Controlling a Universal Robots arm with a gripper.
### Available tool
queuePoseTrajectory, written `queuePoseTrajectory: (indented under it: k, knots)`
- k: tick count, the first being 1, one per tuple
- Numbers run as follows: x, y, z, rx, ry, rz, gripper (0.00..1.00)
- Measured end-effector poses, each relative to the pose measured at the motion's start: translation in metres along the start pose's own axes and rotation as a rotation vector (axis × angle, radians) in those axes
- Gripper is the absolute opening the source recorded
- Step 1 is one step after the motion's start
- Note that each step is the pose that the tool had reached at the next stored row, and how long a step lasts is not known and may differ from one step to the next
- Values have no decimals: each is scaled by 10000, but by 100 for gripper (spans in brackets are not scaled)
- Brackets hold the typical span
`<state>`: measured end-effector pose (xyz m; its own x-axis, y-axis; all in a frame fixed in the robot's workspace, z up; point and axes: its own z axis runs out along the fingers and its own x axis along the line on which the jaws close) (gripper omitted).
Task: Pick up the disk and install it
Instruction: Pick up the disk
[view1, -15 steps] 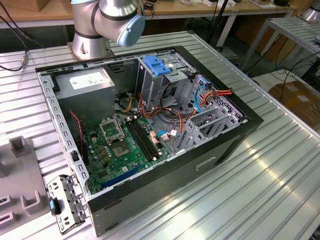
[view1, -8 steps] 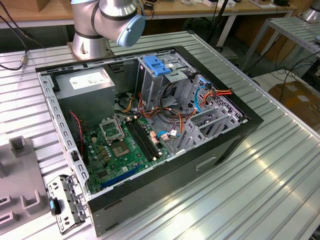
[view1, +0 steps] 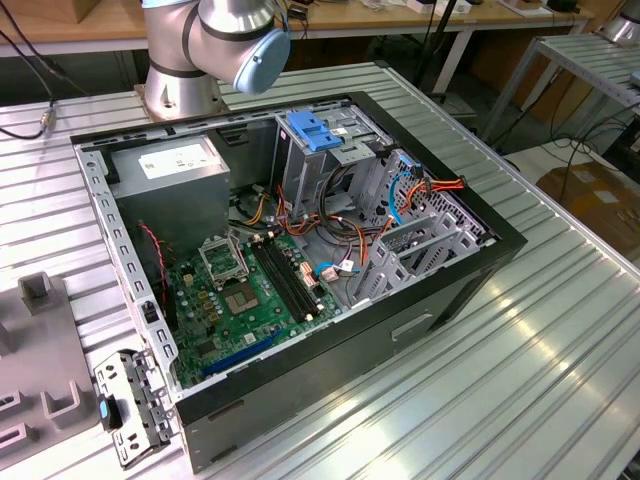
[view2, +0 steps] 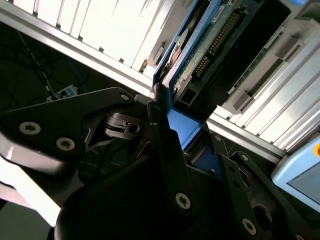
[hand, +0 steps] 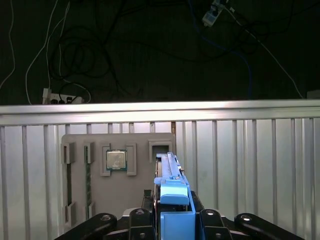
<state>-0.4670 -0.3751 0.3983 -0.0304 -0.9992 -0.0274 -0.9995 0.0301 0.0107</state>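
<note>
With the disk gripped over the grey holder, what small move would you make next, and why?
I would probably lift the disk straight up a little. The hand appears shut on its blue rail, and its far end lines up with a slot in the grey holder; I cannot tell whether it is clear, so swinging sideways might jam it.

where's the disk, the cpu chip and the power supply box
the disk (hand: 174, 195): first wrist view, on its blue side rail
the cpu chip (hand: 116, 160): first wrist view, middle of its metal lid
the power supply box (view1: 172, 160): exterior view, on its white sticker
</note>
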Motion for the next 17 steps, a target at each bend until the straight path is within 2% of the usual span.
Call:
queuePoseTrajectory:
  k: [17]
  knots:
    - [-2, 1, -69, -1, 0, 0, 37]
